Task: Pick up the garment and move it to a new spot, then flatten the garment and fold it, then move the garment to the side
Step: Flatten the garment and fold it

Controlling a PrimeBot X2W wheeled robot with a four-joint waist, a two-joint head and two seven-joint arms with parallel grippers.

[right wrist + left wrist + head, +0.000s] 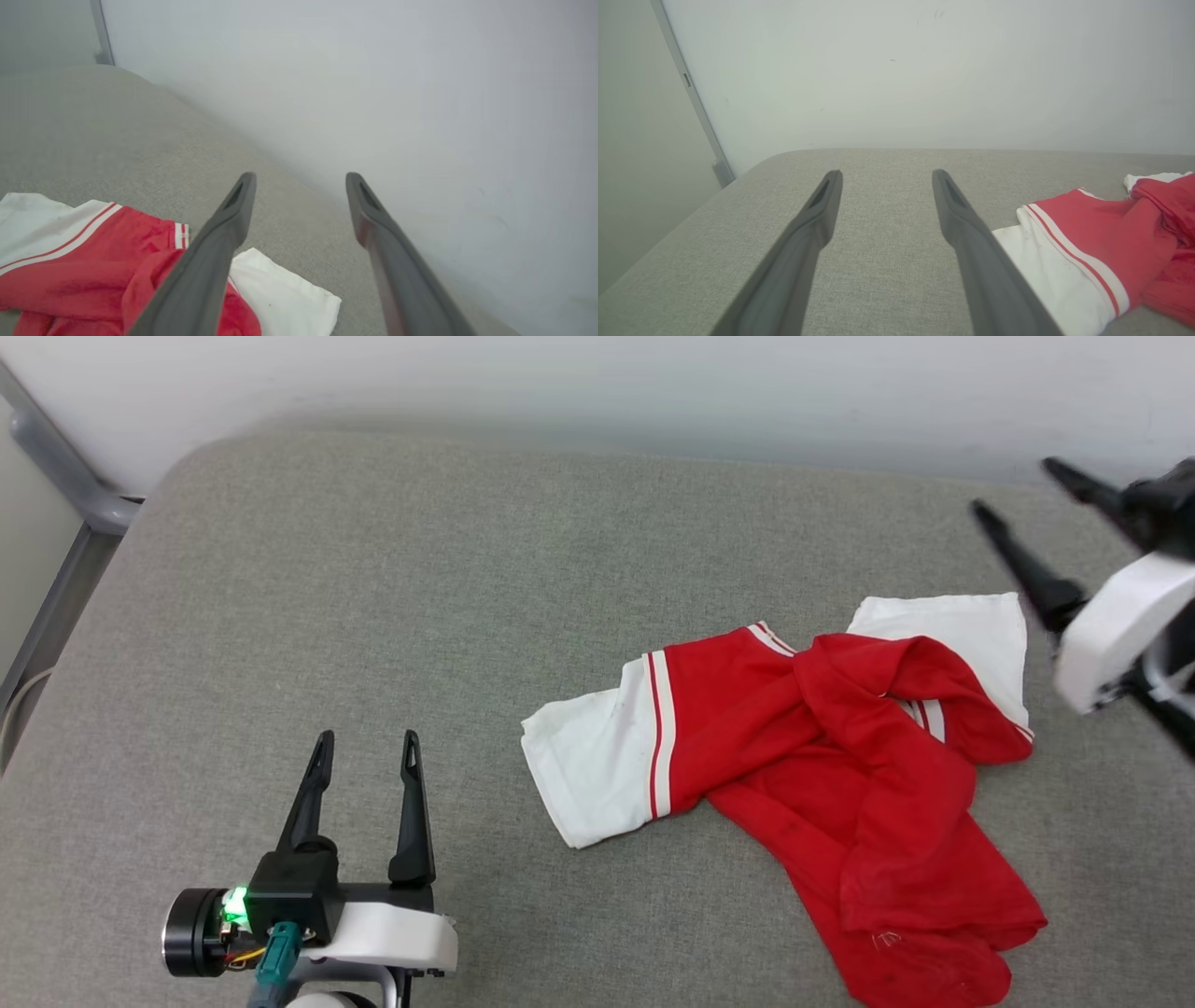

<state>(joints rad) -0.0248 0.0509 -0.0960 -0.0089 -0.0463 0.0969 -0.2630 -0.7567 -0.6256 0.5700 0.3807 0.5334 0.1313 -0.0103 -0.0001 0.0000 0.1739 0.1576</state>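
The garment (831, 775) is a red T-shirt with white sleeves, lying crumpled on the grey cushion right of centre. Its left sleeve spreads toward the middle and its body bunches toward the front right. My left gripper (366, 743) hovers at the front left, open and empty, well left of the shirt. In the left wrist view the garment (1101, 242) lies to the right of the fingers (822, 210). My right gripper (1013, 487) hovers open above the cushion, just right of the far white sleeve. In the right wrist view the garment (93, 261) lies below and left of the open gripper (301, 182).
The grey cushion (373, 597) spreads wide on the left and at the back. A pale wall (597, 383) runs along its far edge, close to the right gripper. A grey metal frame (65, 476) stands at the back left corner.
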